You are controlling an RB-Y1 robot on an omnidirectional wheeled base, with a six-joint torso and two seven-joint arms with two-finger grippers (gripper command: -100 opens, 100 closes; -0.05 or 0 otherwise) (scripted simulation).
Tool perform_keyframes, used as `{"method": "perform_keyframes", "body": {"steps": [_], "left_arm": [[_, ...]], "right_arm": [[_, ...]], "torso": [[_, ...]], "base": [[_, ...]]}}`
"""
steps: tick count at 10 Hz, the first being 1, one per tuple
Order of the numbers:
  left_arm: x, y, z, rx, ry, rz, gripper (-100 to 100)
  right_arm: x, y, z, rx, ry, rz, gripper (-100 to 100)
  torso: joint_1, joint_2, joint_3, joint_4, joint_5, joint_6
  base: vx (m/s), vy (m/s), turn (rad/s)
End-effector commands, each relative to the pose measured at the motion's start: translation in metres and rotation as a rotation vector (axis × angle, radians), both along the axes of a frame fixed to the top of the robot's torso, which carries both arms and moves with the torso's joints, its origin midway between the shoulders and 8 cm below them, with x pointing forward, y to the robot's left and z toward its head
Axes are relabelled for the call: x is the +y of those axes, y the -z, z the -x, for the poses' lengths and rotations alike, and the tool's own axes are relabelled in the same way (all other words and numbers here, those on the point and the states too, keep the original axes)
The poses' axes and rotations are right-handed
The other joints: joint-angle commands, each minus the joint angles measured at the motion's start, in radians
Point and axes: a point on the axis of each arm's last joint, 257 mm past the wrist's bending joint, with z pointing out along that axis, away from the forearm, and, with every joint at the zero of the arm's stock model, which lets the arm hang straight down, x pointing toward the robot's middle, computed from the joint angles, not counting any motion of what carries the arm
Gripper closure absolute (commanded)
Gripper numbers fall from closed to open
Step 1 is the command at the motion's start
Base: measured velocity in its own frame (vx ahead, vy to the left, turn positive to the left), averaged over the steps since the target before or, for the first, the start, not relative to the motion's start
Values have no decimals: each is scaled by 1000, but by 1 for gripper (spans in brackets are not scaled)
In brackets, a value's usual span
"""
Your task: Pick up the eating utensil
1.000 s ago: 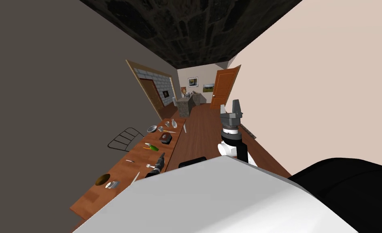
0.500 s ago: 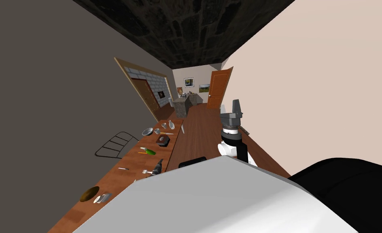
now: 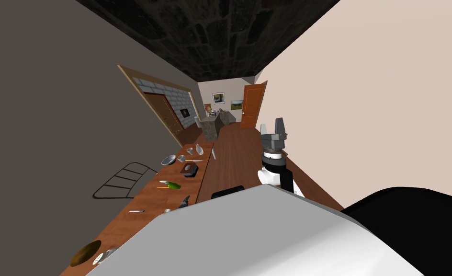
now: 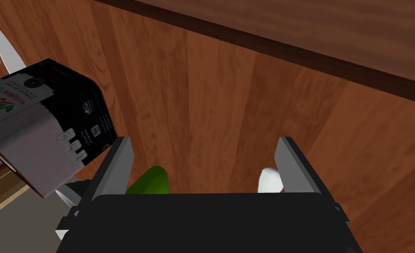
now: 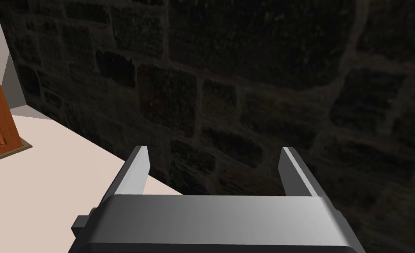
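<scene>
L gripper (image 4: 204, 144) hung low over the wooden counter (image 3: 124, 229), jaws wide, prob. ready to straddle the fork (image 3: 167, 210), which lay just left of it on the near stretch; it was tiny, so fork was my best guess. R gripper (image 3: 274, 130) sat raised, jaws also wide, out of the way

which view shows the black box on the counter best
The left wrist view: the black box is close and large, its printed label plain. The head view shows it as a small dark block on the counter. The right wrist view faces elsewhere.
</scene>
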Motion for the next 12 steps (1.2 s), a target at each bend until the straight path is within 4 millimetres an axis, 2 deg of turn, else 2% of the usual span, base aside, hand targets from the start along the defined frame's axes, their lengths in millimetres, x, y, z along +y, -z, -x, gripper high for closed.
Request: {"method": "perform_keyframes", "body": {"steps": [1, 2, 4, 7, 10, 12], "left_arm": [[6, 11, 12, 43, -10, -11, -100], [19, 20, 30, 102, -24, -24, -100], [32, 27, 46, 156, -38, -36, -100], [66, 40, 89, 296, -80, -66, -100], [76, 43, 101, 335, -94, -75, -100], [91, 45, 122, 402, -119, -86, -100]], "right_arm": [[0, 0, 0, 0, 0, 0, 0], [0, 0, 0, 0, 0, 0, 0], [0, 0, 0, 0, 0, 0, 0], [0, 0, 0, 0, 0, 0, 0], [0, 0, 0, 0, 0, 0, 0], [0, 0, 0, 0, 0, 0, 0]], "torso": [[0, 0, 0, 0, 0, 0], [0, 0, 0, 0, 0, -1], [0, 0, 0, 0, 0, 0], [1, -1, 0, 0, 0, 0], [1, -1, -1, 0, 0, -1], [0, -1, -1, 0, 0, 0]], "base": [[5, 29, -85], [8, 16, -175], [12, 37, -160], [16, 48, -197], [17, 39, -63], [22, 40, -144]]}}
